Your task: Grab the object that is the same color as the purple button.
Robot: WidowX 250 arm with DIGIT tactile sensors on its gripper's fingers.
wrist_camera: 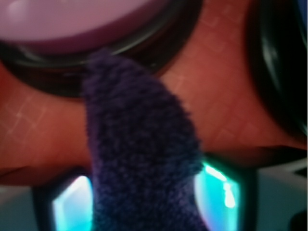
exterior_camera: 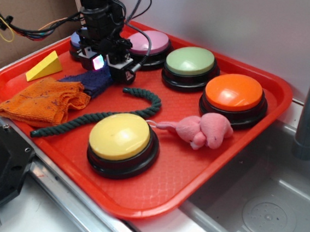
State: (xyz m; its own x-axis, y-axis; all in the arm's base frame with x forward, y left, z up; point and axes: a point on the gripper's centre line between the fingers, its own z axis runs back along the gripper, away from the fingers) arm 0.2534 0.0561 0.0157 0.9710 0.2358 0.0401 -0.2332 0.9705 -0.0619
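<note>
The dark purple-blue knitted rag (exterior_camera: 84, 80) lies on the red tray (exterior_camera: 193, 180) at the far left, one end under my gripper (exterior_camera: 109, 70). In the wrist view the rag (wrist_camera: 139, 144) fills the gap between my two glowing pads (wrist_camera: 72, 207), which press on both its sides; my gripper (wrist_camera: 144, 202) is shut on it. The purple button (exterior_camera: 76, 38) sits just behind the gripper, mostly hidden by the arm. A button with a pale violet top (wrist_camera: 72, 19) lies just beyond the rag's end in the wrist view; which one it is I cannot tell.
The orange knitted cloth (exterior_camera: 44, 101) and a yellow wedge (exterior_camera: 44, 66) lie left of the rag. The dark green rope (exterior_camera: 106, 114) curves in front. Pink-lilac (exterior_camera: 149, 43), green (exterior_camera: 190, 64), orange (exterior_camera: 235, 96) and yellow (exterior_camera: 122, 140) buttons and a pink plush (exterior_camera: 203, 130) fill the tray. A sink (exterior_camera: 266, 214) lies right.
</note>
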